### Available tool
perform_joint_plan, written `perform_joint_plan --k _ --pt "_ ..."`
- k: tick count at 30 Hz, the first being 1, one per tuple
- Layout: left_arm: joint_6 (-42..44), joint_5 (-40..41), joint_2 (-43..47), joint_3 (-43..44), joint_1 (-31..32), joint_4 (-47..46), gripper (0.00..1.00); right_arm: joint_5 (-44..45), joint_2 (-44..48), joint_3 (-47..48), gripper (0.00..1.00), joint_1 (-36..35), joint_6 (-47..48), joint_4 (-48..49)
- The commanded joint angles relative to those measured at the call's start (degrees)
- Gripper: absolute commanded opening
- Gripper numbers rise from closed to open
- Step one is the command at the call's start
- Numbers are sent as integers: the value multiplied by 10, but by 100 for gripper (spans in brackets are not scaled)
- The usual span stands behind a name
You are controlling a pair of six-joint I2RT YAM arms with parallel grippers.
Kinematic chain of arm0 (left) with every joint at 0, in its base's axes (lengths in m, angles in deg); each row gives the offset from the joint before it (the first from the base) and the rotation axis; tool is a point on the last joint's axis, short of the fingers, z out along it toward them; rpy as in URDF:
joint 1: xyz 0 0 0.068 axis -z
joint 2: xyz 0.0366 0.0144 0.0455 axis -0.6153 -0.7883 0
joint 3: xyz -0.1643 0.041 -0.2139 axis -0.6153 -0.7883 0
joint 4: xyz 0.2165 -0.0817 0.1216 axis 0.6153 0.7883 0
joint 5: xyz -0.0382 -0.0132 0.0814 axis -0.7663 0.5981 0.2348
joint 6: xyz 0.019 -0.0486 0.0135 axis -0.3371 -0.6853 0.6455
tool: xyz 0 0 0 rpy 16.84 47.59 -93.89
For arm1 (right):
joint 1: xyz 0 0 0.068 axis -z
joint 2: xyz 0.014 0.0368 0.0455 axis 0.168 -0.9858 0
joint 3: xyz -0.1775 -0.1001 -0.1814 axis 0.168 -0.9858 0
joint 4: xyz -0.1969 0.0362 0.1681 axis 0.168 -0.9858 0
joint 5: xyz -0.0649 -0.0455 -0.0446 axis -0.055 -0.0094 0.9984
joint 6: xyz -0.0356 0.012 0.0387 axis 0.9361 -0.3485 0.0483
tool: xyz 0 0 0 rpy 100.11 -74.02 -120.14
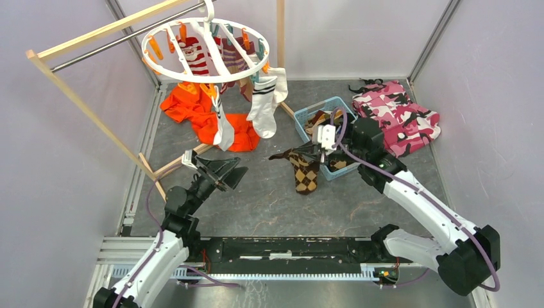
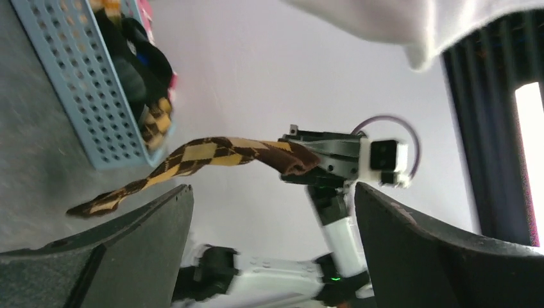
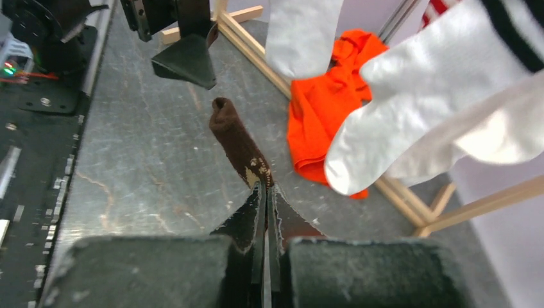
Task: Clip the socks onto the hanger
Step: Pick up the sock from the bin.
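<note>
Socks on the hanger: several already hang from the clips of the white ring hanger [image 1: 212, 81], among them a red-and-white striped sock [image 1: 195, 58] and a white pair with black stripes [image 1: 266, 102].
Sock in hand: a brown argyle sock [image 1: 301, 168] is lifted out beside the blue basket [image 1: 306, 114]. One end is pinched up high and the rest trails down toward the counter [image 1: 269, 205].
Right claw [image 3: 265, 192]: closed tight on the end of the argyle sock, with almost no gap between the fingers. This looks like a hold meant to present the sock in the air.
Left claw [image 1: 224, 170]: spread wide and holding nothing. It points at the dangling sock from well apart and seems set to take the free part.
Why the pose: stretching the sock between two claws would probably give a flat edge for a clip.
Basket contents: more dark and patterned socks lie inside, so the job is partly done.
Bystanders: the orange garment [image 1: 186, 102] lies under the ring, and the pink camouflage cloth [image 1: 398, 119] lies past the basket.
Risk: the hanging white socks crowd the right wrist view.
</note>
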Motion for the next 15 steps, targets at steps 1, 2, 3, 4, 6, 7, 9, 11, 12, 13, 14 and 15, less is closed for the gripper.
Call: perform_joint_plan --k 1,2,3,4,6,7,9,11,12,13,14,15 --pt "219 2 3 39 -4 -40 100 -54 -16 39 0 33 -110 -15" --pt "287 -36 -1 60 -4 -17 100 -63 -22 43 0 39 -126 -10" --pt "358 -72 -7 87 -3 31 100 -70 -28 46 0 45 -137 -6" --pt "420 -104 -14 111 -3 74 100 -78 -30 46 0 49 -145 3" --pt "534 -153 -23 146 -3 134 100 -94 -34 45 0 53 -163 22" --pt "574 -165 -21 155 -3 147 100 -106 -36 47 0 55 -169 25" --pt "636 -182 -11 160 -3 137 100 -118 -42 51 0 56 -181 28" --pt "688 -186 -1 159 -2 119 100 -143 -44 51 0 58 -184 35" --pt "713 -191 0 160 -3 111 100 -154 -45 51 0 58 -183 37" --pt "743 -193 -2 166 -2 109 100 -164 -46 51 0 58 -184 40" --pt "762 -196 -8 171 -2 108 100 -174 -47 52 0 58 -184 42" --pt "779 -200 -17 178 -2 108 100 -180 -48 53 0 58 -184 43"
